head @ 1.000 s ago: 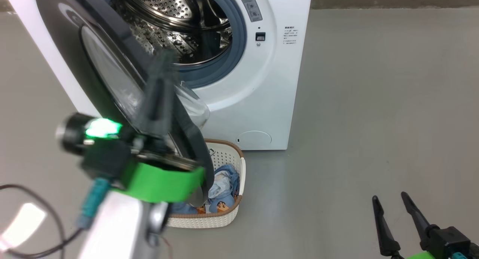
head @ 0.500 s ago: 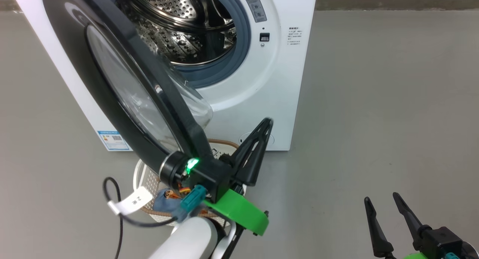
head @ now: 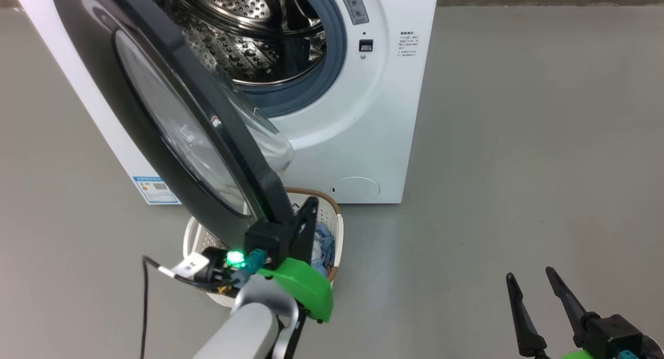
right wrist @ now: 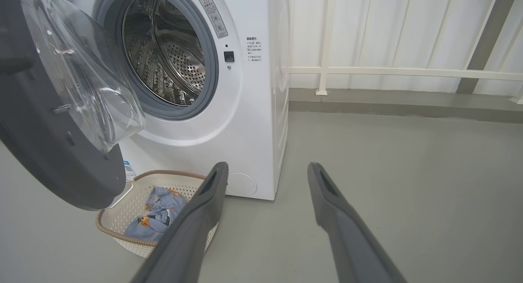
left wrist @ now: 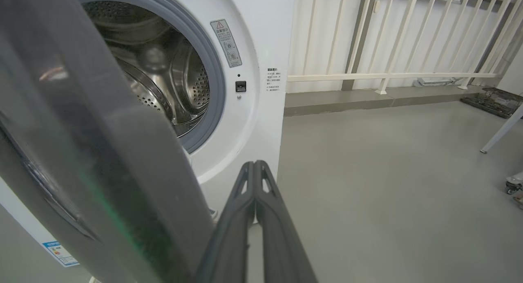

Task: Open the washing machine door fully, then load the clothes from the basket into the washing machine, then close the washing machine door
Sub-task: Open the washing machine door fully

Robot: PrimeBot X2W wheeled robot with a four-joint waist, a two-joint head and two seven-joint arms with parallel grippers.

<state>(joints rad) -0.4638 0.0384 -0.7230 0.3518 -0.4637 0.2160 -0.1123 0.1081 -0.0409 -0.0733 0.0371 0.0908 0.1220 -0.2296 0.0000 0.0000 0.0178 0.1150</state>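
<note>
Washing machine [head: 373,115]: a large white boxy front-loader is seen standing on the grey floor [head: 519,141]; its perforated steel drum [head: 249,32] is ringed by a grey rubber gasket [head: 332,53], and a blue energy sticker [head: 150,189] and a round white service flap [head: 355,188] are carried low on its front.
Door [head: 176,125]: large and round, with a wide glossy black rim and a bulging clear glass bowl; it is seen swung out at an angle on the machine's left side, the bowl turned toward the drum.
Basket [head: 332,213]: small, cream-white, rectangular, of perforated plastic with a brown woven-look rim; it is set on the floor just in front of the machine, under the door's lower edge.
Clothes [right wrist: 157,213]: soft light-blue fabric printed in orange and brown, crumpled inside the basket.
Left gripper [left wrist: 255,168]: its two long dark fingers are pressed together with nothing between them; it is placed just beside the door's lower edge, above the basket. Whether the door is touched cannot be told.
Right gripper [head: 530,274]: its fingers are spread wide and empty, high over the bare floor, well apart from the machine.
</note>
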